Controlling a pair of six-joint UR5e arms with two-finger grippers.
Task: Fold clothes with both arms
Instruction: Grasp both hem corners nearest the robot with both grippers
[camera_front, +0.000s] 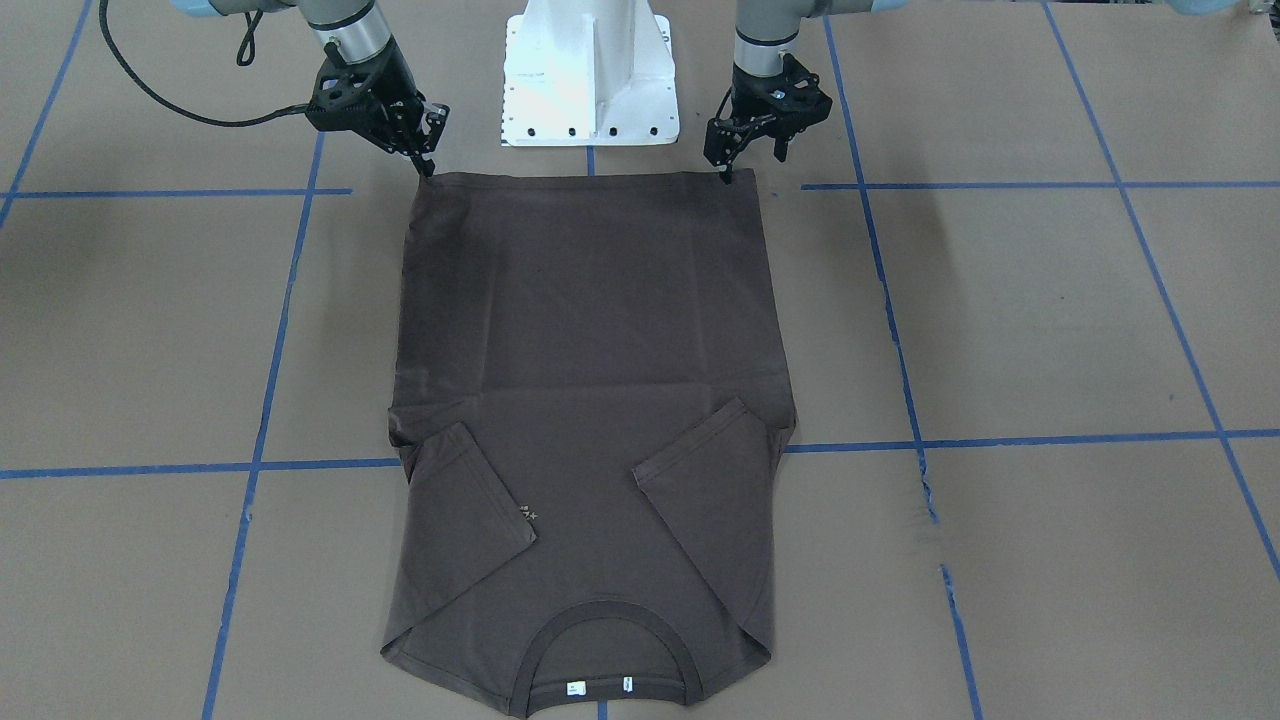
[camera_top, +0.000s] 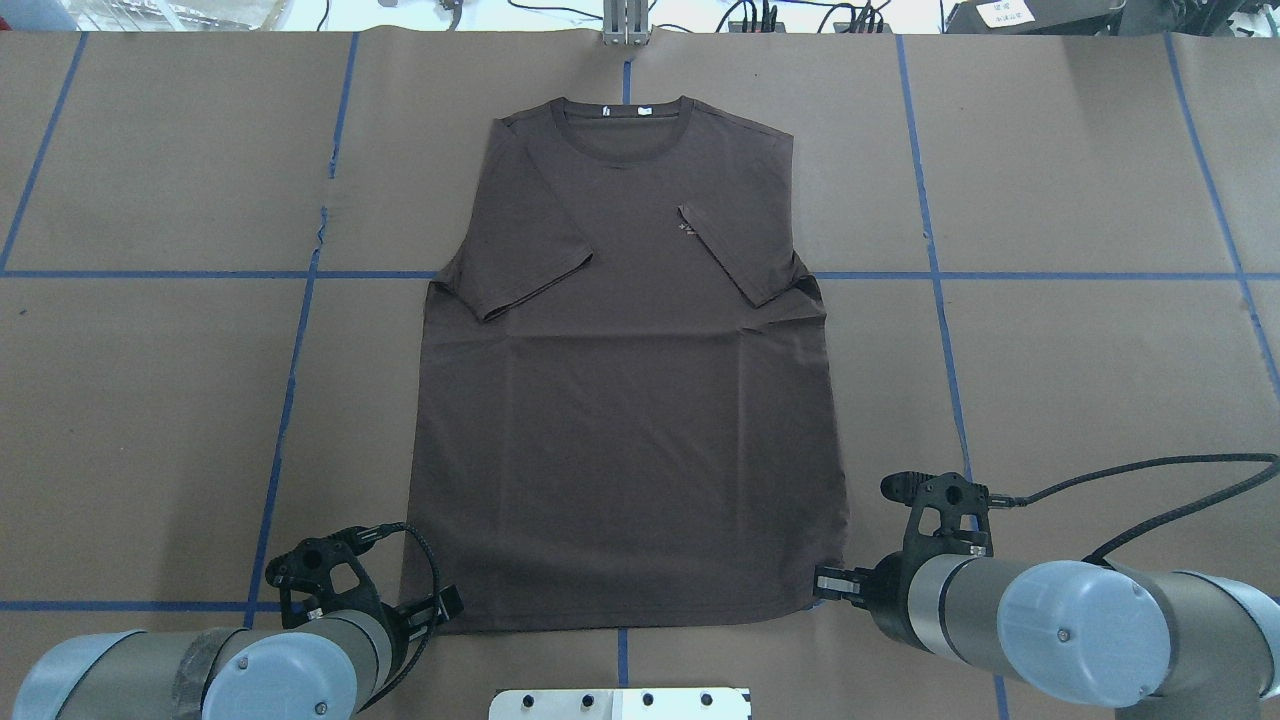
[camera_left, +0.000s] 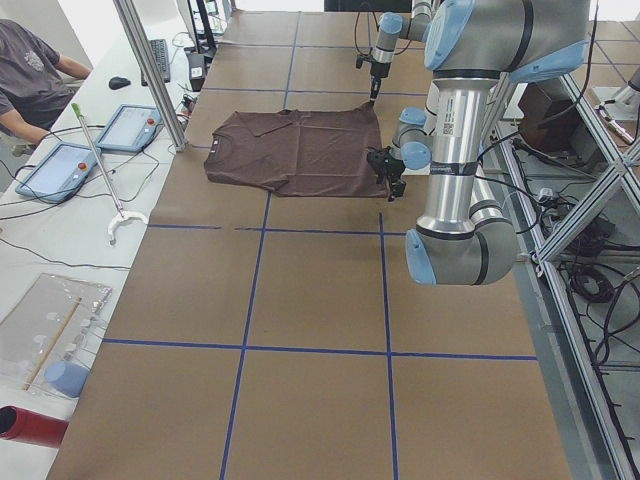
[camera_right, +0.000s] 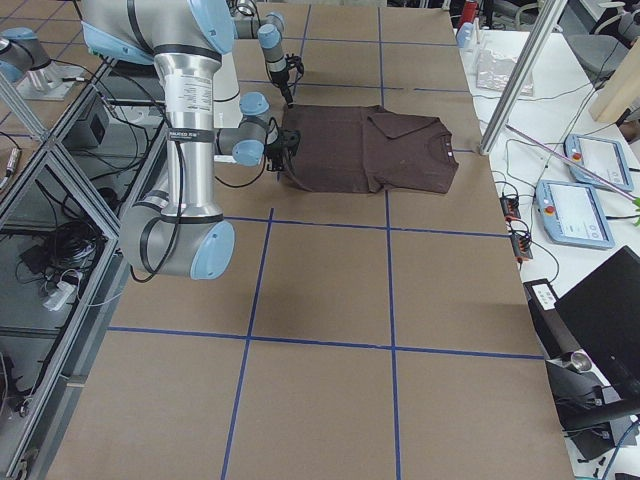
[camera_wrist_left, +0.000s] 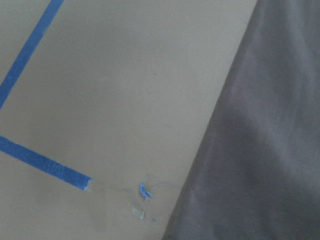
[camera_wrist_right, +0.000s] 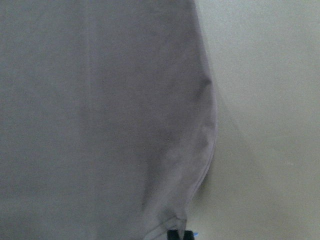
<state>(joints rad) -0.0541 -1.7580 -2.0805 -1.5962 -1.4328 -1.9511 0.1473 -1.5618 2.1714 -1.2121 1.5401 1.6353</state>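
- Right in front of the white pedestal (camera_front: 590, 75), the dark brown T-shirt (camera_front: 590, 330) lies flat on the counter (camera_front: 1050, 320), chest up, hem toward the robot, collar (camera_front: 610, 615) at the far side.
- Both sleeves are folded in over the chest. One sleeve edge sits right at the pale lettering (camera_front: 527, 514).
- Right fingers (camera_front: 429, 160): closed together on the hem corner. The wrist view shows cloth puckering into the tips.
- Left fingers (camera_front: 725, 168): tip touching the other hem corner. Cannot tell whether they clamp the cloth.
- Blue tape lines (camera_front: 1000, 440) cross the counter, and the shirt lies over two of them.
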